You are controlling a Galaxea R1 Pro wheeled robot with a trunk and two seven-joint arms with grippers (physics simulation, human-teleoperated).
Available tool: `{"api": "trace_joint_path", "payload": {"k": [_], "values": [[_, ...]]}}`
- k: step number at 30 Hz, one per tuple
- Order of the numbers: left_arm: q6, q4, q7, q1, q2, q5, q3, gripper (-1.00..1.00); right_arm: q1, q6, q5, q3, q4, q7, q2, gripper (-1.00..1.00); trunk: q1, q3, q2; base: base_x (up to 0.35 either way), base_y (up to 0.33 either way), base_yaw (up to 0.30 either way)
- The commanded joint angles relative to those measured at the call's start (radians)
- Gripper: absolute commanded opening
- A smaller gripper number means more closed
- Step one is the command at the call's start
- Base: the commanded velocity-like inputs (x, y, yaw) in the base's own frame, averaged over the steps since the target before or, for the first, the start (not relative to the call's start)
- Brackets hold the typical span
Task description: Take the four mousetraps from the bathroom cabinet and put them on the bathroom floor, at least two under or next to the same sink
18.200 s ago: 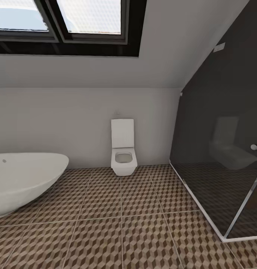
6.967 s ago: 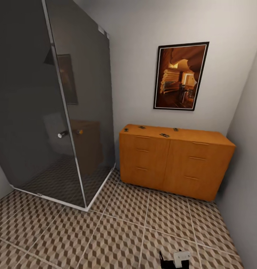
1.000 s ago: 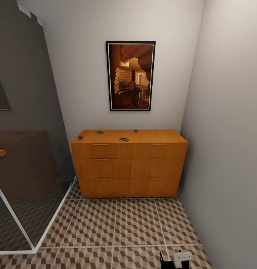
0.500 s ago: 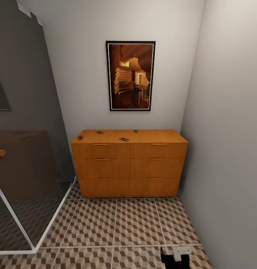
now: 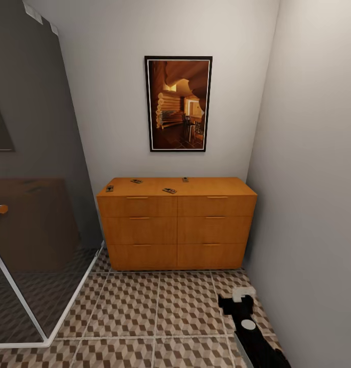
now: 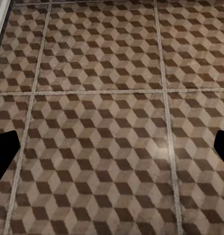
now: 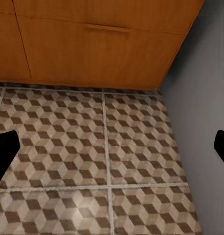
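Observation:
The cabinet (image 5: 175, 227) stands against the far wall, an orange-brown chest of drawers. Several small mousetraps lie on its flat top, among them one at the left edge (image 5: 109, 188), one in the middle (image 5: 169, 190) and one at the back (image 5: 185, 179). My right gripper (image 5: 235, 301) reaches in low at the right, over the bathroom floor (image 5: 160, 306), well short of the cabinet. In the right wrist view the gripper (image 7: 112, 149) is open and empty, facing the cabinet's bottom drawers (image 7: 92, 49). In the left wrist view the left gripper (image 6: 112, 152) is open over bare tiles (image 6: 102, 122).
A dark glass shower enclosure (image 5: 32, 204) with a white base rail fills the left side. A grey wall (image 5: 308, 204) runs close along the right of the cabinet. A framed picture (image 5: 178, 104) hangs above the cabinet.
My right arm has moved up and forward into view toward the cabinet. The camera and the cabinet have held still over the last second; earlier the view swung from the toilet to the cabinet.

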Motion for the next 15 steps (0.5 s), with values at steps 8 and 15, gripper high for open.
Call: {"api": "trace_joint_path", "payload": {"k": [8,15], "values": [[-0.003,0.002,0.002,-0.001,0.0,0.0,0.0,1.0,-0.143,0.387,0.007,0.002,-0.292,-0.009,0.004,1.0,0.0,-0.001,-0.001,0.0,0.0,0.0],[-0.003,0.002,0.002,-0.001,0.0,0.0,0.0,1.0,-0.354,0.568,0.006,0.002,-0.316,-0.01,0.006,1.0,0.0,-0.001,-0.001,0.0,0.0,0.0]]}}
